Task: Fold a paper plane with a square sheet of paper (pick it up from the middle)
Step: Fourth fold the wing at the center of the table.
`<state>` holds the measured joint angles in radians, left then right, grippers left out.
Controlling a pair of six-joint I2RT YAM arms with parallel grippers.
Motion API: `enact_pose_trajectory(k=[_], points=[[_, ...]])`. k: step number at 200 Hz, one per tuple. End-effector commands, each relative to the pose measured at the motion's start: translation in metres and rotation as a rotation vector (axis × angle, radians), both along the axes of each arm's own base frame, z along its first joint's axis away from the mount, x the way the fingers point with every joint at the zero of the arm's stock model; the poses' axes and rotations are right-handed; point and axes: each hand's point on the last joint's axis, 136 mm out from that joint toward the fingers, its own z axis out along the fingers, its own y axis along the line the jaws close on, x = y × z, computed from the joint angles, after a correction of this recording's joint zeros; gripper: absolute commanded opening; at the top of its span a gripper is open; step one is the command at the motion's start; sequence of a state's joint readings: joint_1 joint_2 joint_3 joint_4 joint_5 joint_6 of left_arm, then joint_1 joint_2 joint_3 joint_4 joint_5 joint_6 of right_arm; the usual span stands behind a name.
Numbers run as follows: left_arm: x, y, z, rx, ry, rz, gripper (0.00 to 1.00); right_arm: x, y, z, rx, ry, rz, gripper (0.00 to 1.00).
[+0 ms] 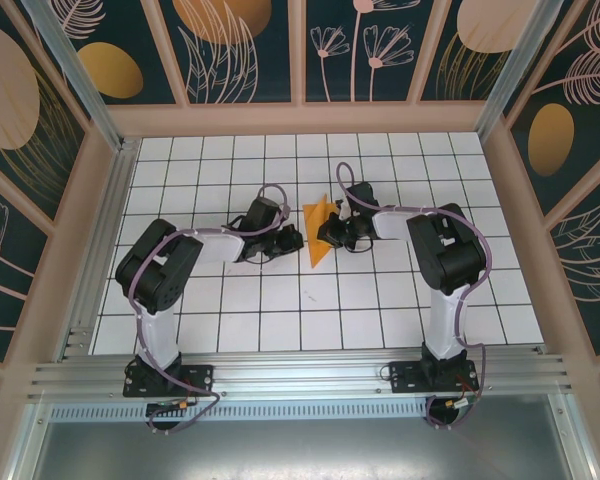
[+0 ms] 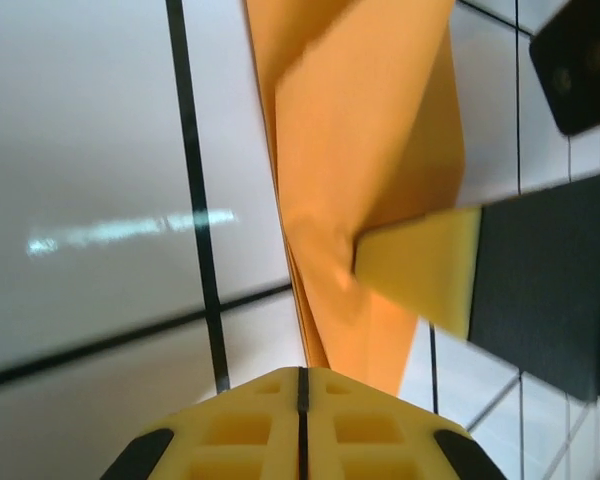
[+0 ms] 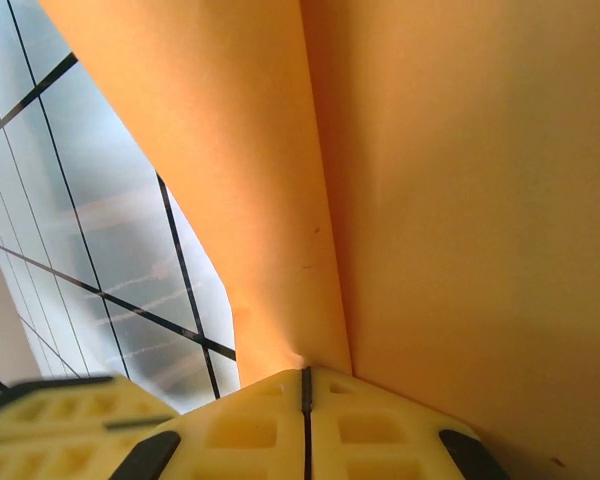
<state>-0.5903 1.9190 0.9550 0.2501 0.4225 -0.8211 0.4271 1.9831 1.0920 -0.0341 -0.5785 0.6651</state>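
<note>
Tiled table [image 1: 280,300] — paper [image 1: 318,232] edges in left gripper [image 2: 302,372], right gripper [image 3: 305,370]

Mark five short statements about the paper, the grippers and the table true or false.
1. The orange paper is creased and folded, not a flat square. True.
2. The paper lies at the table's near edge. False: it sits around the middle of the table, between the two grippers.
3. The right gripper is closed, with paper running into its fingertips. True.
4. The left gripper stands wide open. False: its fingers are shut together at the paper's lower end.
5. The table top is white tiles with dark grid lines. True.
</note>
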Motion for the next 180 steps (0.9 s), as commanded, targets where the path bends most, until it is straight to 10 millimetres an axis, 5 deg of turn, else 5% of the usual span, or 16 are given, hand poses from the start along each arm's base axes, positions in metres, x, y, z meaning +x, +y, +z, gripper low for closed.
enact_pose_trajectory(k=[1,74,119,180], points=[[-0.015,-0.026,0.023,-0.153,0.001,-0.044,0.1,-0.012,-0.005,-0.011,-0.015,0.058,-0.017,0.1],[-0.008,-0.035,0.021,-0.177,-0.024,-0.023,0.09,-0.012,-0.006,-0.013,-0.019,0.062,-0.017,0.1],[-0.015,-0.034,-0.017,-0.001,0.06,-0.053,0.06,-0.01,-0.004,-0.006,-0.003,0.045,-0.017,0.1],[-0.043,-0.001,-0.066,0.192,0.204,-0.051,0.03,0.01,-0.01,0.0,0.007,0.013,-0.05,0.1]])
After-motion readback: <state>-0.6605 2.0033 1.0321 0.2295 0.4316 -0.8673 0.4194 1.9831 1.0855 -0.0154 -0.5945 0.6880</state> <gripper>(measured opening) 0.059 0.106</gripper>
